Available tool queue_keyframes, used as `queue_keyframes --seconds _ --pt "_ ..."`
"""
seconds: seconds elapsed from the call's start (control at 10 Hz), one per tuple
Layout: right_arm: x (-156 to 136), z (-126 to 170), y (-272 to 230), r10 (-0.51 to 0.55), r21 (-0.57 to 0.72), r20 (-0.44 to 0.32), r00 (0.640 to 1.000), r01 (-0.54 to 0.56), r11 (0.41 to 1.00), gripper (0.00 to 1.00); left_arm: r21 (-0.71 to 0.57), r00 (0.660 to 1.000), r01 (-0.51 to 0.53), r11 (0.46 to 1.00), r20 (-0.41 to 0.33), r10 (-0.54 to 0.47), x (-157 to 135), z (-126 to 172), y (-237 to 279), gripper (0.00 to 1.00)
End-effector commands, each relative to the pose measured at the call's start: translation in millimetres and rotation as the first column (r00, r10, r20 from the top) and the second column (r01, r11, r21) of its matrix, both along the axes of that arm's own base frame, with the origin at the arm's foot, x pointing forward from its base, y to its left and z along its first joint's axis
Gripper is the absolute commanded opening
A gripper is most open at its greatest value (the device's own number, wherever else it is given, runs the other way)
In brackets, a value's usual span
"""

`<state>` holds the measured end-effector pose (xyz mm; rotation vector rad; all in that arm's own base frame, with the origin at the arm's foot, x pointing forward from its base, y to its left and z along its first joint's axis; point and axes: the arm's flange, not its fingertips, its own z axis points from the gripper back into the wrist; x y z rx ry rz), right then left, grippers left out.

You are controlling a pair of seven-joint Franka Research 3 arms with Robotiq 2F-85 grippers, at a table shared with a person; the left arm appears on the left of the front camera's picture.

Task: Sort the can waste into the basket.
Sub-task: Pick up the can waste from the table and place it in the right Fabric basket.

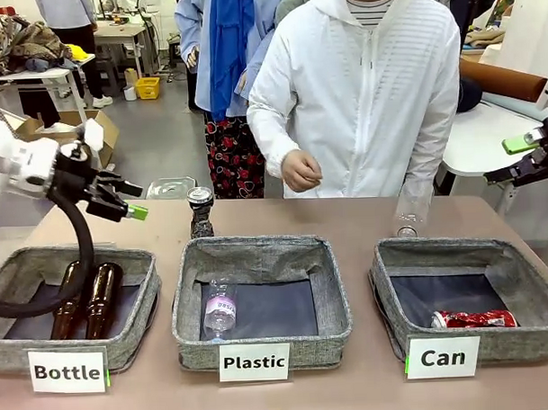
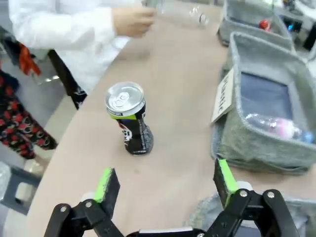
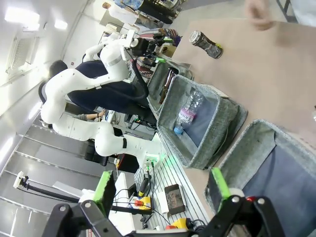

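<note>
On the table behind the middle basket [image 1: 258,250], the dark can [image 1: 200,212] stands upright, near the left gripper [image 1: 134,200], whose fingers are spread wide and empty. The red can [image 1: 473,319] lies in the "Can" basket [image 1: 455,245]. The right gripper [image 1: 511,159] hangs beyond the table's edge, its fingers also spread wide.

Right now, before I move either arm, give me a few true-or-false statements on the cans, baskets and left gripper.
1. The red can lies in the Can basket. True.
2. The dark can is in that basket too. False: it stands on the table behind the Plastic basket.
3. The left gripper is shut on the dark can. False: its jaws are open, short of the can.
4. Two brown bottles lie in the Bottle basket. True.
</note>
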<state>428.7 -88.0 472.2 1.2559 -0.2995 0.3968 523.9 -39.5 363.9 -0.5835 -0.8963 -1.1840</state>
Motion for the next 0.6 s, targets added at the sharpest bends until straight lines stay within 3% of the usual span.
queue_keyframes --seconds 0.0,0.1,0.2,0.3,0.4,0.5 --pt "-1.4 1.3 -1.5 0.006 -0.007 0.018 1.0 -0.006 1.0 1.0 -0.048 0.998 -0.02 0.999 0.057 0.023 13.4 -19.6 -1.1 1.0" --pt "-1.4 1.3 -1.5 0.006 -0.007 0.018 1.0 -0.006 1.0 1.0 -0.048 0.976 -0.191 0.98 -0.117 0.185 19.2 -19.1 -4.8 1.0" --pt "-1.4 1.3 -1.5 0.006 -0.007 0.018 1.0 -0.006 1.0 1.0 -0.009 1.0 0.004 1.0 0.015 -0.004 7.1 -14.8 -0.7 1.0" --pt "-1.4 1.3 -1.5 0.006 -0.007 0.018 1.0 -0.006 1.0 1.0 -0.009 1.0 0.004 1.0 0.015 -0.004 7.1 -14.8 -0.7 1.0" --pt "-1.4 1.3 -1.5 0.006 -0.007 0.018 1.0 -0.006 1.0 1.0 -0.021 0.998 -0.059 0.998 -0.031 0.058 13.3 -28.1 0.9 1.0" --pt "-1.4 1.3 -1.5 0.006 -0.007 0.018 1.0 -0.006 1.0 1.0 -0.02 0.998 -0.059 0.998 0.005 0.06 21.3 -34.0 -9.2 1.0"
